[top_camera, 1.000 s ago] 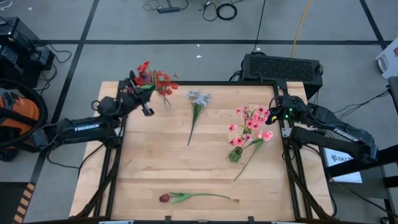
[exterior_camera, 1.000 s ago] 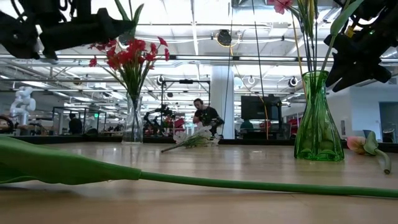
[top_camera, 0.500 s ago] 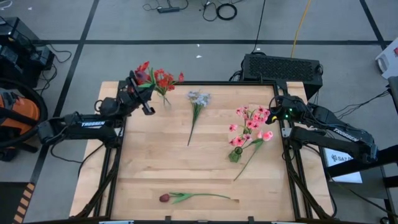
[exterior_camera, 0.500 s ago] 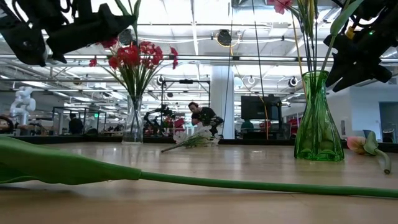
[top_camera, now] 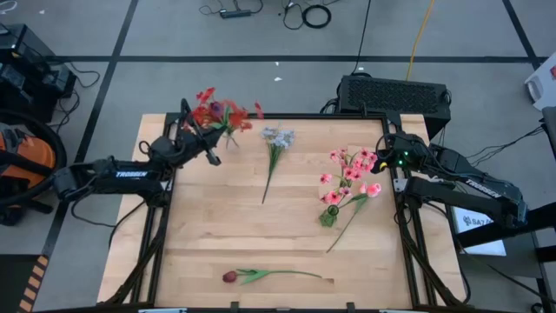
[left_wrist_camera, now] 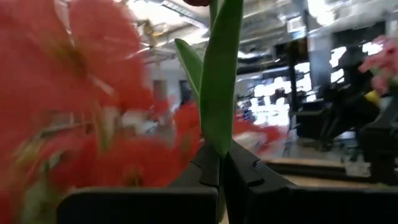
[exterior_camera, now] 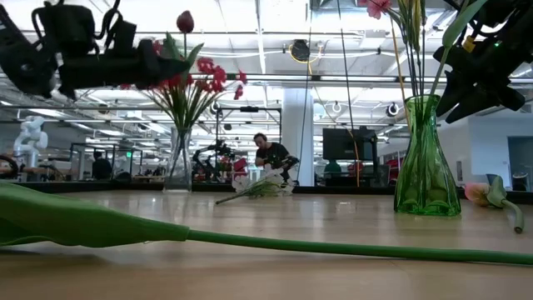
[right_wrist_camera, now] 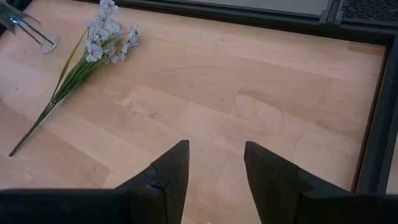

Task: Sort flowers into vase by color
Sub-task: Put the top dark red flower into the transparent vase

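High view: a pale wooden table [top_camera: 217,235] stands on grey floor with cables. At upper left, the left gripper [top_camera: 208,130] pinches a dark red tulip stem [left_wrist_camera: 219,93] beside the red flowers [top_camera: 228,113] in their clear vase [exterior_camera: 178,162]. The right gripper [right_wrist_camera: 214,168], fingers spread, waits at right, near the pink blossoms [top_camera: 352,169] in the green vase [exterior_camera: 426,158]. A grey-blue bunch [top_camera: 276,139] lies upper centre; another tulip [top_camera: 230,276] lies at bottom. Low view shows a bright hall.
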